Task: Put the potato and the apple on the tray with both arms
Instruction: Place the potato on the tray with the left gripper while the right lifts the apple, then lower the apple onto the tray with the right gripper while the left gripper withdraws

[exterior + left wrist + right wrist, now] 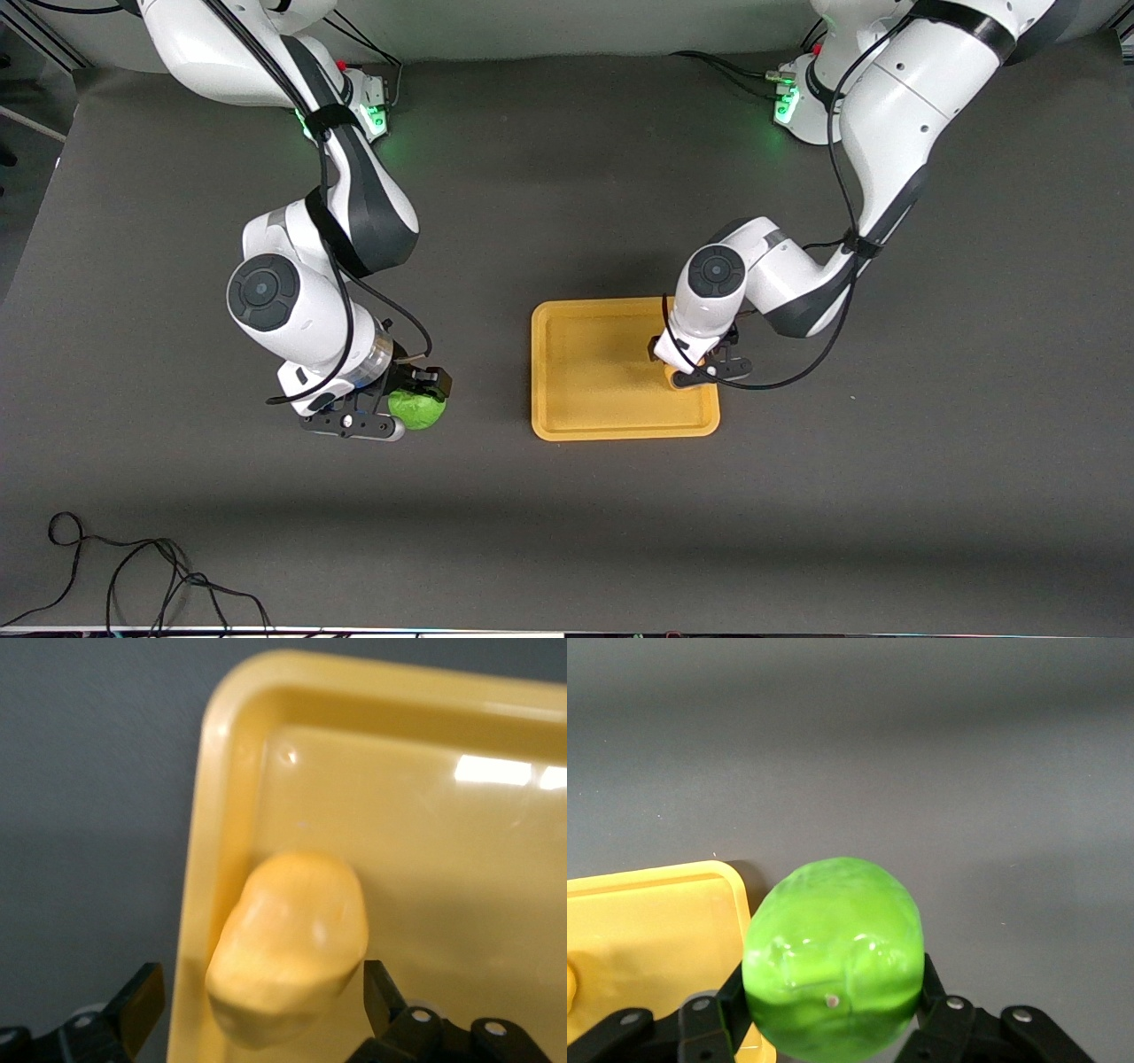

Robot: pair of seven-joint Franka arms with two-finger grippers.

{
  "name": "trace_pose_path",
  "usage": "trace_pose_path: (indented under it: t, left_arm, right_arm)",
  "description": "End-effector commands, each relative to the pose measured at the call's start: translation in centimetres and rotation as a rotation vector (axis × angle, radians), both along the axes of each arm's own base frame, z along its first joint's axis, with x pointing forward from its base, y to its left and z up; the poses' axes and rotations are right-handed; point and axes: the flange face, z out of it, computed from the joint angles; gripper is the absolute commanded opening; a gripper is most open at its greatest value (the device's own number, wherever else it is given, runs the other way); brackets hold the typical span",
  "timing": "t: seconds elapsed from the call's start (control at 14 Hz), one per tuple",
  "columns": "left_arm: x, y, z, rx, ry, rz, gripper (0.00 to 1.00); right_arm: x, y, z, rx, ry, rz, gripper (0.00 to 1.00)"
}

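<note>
Left end effector (704,370) sat low over the tray (585,425), at the tray's edge toward the left arm's end of the table (567,532). The left wrist view showed the potato (291,948) lying inside the tray (425,842) against its raised rim, with the fingers (137,1001) spread on either side and a visible gap between each finger and the potato, so nothing was gripped. In the front view the potato (675,372) was mostly hidden under the wrist. Right end effector (400,409) was closed on the apple (417,409), well apart from the tray toward the right arm's end of the table. In the right wrist view the apple (833,961) filled the space between the fingers (731,1010), which pressed on both sides; the tray corner (673,904) showed to one side of it. The apple was held clear of the table.
</note>
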Motion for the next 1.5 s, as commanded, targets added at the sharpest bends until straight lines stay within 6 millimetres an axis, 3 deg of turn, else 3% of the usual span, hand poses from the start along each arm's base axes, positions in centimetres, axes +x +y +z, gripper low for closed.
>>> trace_pose_path:
  t: [0.0, 0.14, 0.29, 0.43, 0.57, 0.71, 0.93, 1.29, 1.36, 1.43]
  left_arm:
    - [4.8, 5.7, 6.4, 0.05, -0.068, 0.078, 1.0]
    - [7.3, 10.0, 10.8, 0.089, -0.066, 0.056, 1.0]
    - [8.2, 14.5, 15.4, 0.114, -0.076, 0.015, 1.0]
    - [8.6, 20.1, 20.1, 0.065, -0.07, 0.0, 1.0]
    - [8.1, 26.7, 24.2, -0.055, -0.01, -0.069, 1.0]
    - [6.9, 30.6, 27.1, -0.113, 0.034, -0.169, 1.0]
    - [6.0, 32.0, 29.7, -0.084, 0.014, -0.164, 1.0]
    - [5.3, 31.9, 32.3, -0.062, -0.006, -0.154, 1.0]
    - [5.3, 32.0, 32.4, -0.062, -0.007, -0.151, 1.0]
    - [5.3, 32.0, 32.4, -0.062, -0.007, -0.151, 1.0]
  right_arm:
    - [-0.2, 1.7, 0.6, 0.027, 0.016, -0.061, 0.35]
    - [-1.9, 6.2, -0.8, 0.021, 0.032, -0.057, 0.35]
    - [-3.4, 12.3, -2.2, 0.017, 0.023, 0.001, 0.35]
    - [-5.4, 19.9, -5.4, 0.013, 0.009, 0.019, 0.35]
    - [-6.5, 25.1, -9.4, 0.02, -0.004, -0.029, 0.35]
    - [-6.9, 27.0, -12.5, 0.04, -0.035, -0.048, 0.35]
    - [-7.9, 28.2, -16.7, 0.034, -0.041, -0.088, 0.37]
    - [-8.6, 27.4, -18.6, -0.023, 0.012, -0.084, 0.41]
    - [-8.7, 27.4, -18.6, -0.028, 0.018, -0.084, 0.47]
    - [-8.8, 27.4, -18.7, -0.034, 0.023, -0.083, 0.61]
